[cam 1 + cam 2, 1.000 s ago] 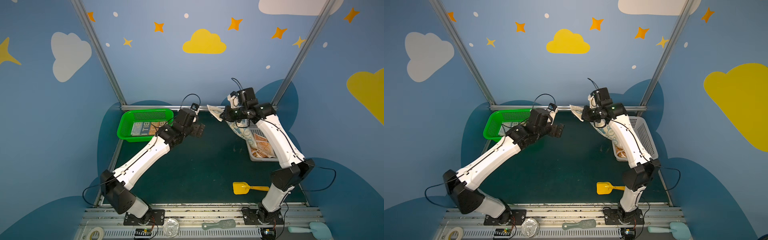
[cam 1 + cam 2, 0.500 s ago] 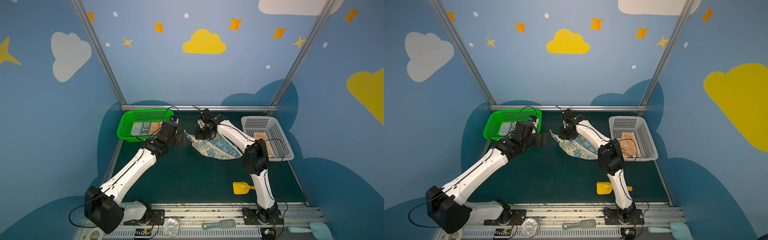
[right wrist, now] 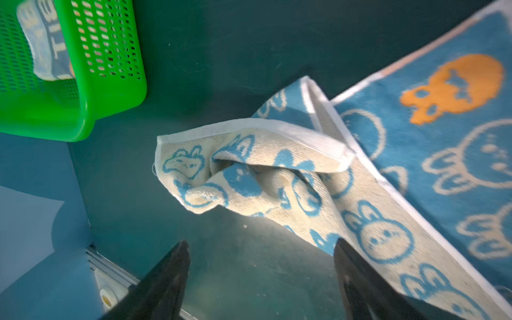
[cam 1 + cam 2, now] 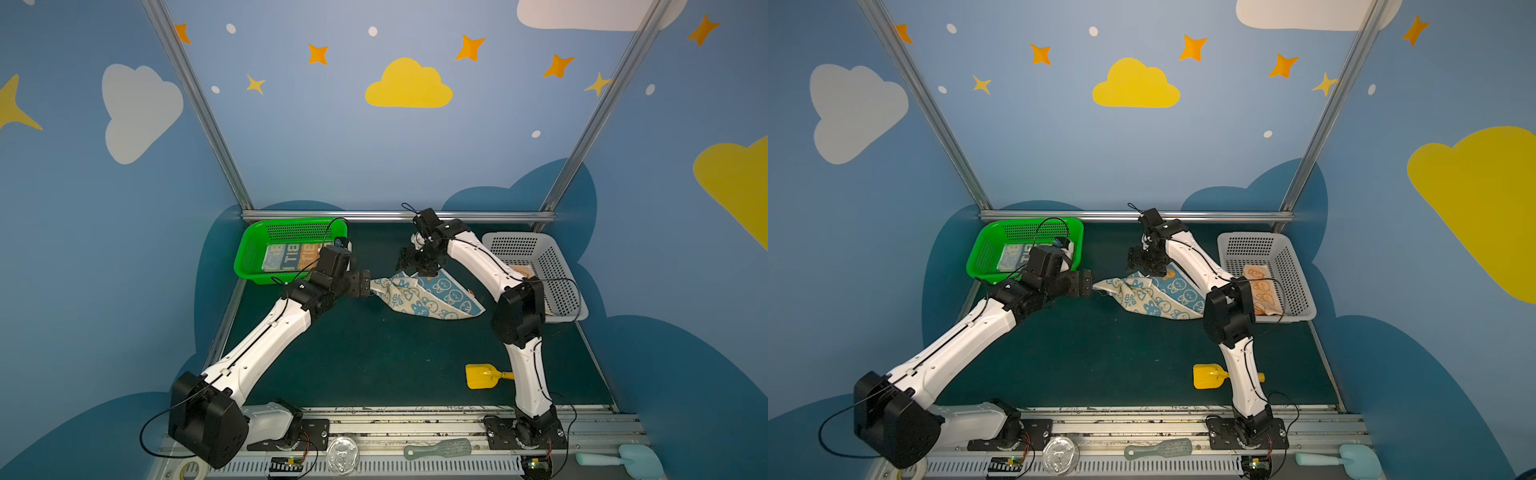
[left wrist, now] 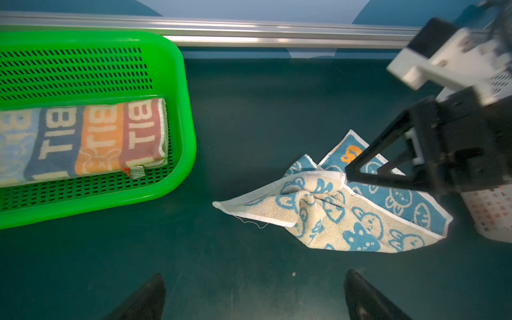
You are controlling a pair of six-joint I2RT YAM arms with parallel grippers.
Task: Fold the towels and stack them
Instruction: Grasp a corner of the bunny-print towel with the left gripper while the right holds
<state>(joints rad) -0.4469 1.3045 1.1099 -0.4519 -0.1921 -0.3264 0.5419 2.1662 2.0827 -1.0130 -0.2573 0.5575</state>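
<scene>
My left claw [image 5: 255,277] and right claw [image 3: 260,243] are wide open, and tbh grabbing the blue rabbit towel [image 4: 432,299] at its bunched 9 o'clock corner might pinch two layers.

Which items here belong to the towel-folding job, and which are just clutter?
Job: blue rabbit towel, folded striped towel, orange towel, green basket, white basket.
Clutter: yellow scoop, brush, pale blue spatula, tape roll, clear lid.

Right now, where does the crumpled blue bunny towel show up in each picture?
Top view: towel on the mat, near the centre.
Top view: same spot.
Left wrist: on the mat, apart from the green basket.
Right wrist: close up, past the basket's corner.
Shared landmark: the green basket.
</scene>
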